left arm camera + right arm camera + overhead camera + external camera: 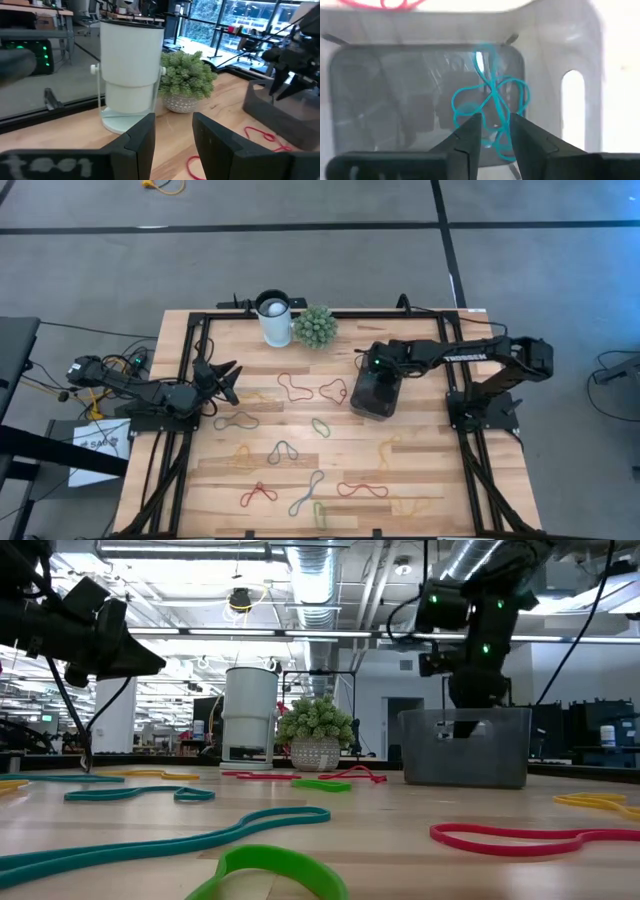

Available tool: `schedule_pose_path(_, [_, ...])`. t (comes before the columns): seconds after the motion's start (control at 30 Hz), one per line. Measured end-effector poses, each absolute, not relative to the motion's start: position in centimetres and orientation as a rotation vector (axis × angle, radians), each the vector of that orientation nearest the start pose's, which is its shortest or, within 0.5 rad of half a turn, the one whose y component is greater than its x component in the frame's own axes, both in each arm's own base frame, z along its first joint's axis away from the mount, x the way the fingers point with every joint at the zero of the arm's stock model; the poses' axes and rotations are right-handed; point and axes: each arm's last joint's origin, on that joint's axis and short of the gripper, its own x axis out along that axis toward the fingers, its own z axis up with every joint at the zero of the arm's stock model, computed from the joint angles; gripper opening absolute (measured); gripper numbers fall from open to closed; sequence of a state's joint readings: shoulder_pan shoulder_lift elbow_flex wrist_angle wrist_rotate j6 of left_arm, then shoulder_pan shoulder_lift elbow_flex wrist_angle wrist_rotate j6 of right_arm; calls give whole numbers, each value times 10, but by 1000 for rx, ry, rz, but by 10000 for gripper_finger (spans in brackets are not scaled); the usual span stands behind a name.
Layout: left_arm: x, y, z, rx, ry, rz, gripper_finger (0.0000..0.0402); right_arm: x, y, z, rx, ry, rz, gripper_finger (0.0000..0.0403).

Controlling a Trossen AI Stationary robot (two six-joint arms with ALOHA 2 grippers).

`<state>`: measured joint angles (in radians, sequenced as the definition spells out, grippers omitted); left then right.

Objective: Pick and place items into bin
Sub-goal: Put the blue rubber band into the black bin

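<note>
Nearby white cup [273, 319]; plant ball [314, 326] beside bin [377, 394].

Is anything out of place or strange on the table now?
Nothing is damaged or spilled. Many rubber bands lie scattered on the table, awaiting pickup. The right gripper is over the bin, where a blue band lies.

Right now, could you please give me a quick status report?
Right end effector open inside bin, teal band dropped there. Left end effector open, waiting near table's left side. Many bands left.
</note>
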<state>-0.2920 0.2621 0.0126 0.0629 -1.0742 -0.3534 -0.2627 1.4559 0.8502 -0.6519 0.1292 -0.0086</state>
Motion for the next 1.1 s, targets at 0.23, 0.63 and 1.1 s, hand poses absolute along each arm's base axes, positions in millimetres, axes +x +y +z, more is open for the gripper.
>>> schedule_pose_path(0.23, [104, -6, 164, -243, -15, 678, 121, 249, -61, 227, 53, 1258, -304, 114])
schedule_pose_path(0.63, [103, -13, 250, -275, -165, 314, 121, 237, -19, 288, 80, 1091, -248, 111])
schedule_pose_path(1.1, [169, -38, 267, -187, 258, 384, 121, 204, 53, 304, -4, 894, -214, 111])
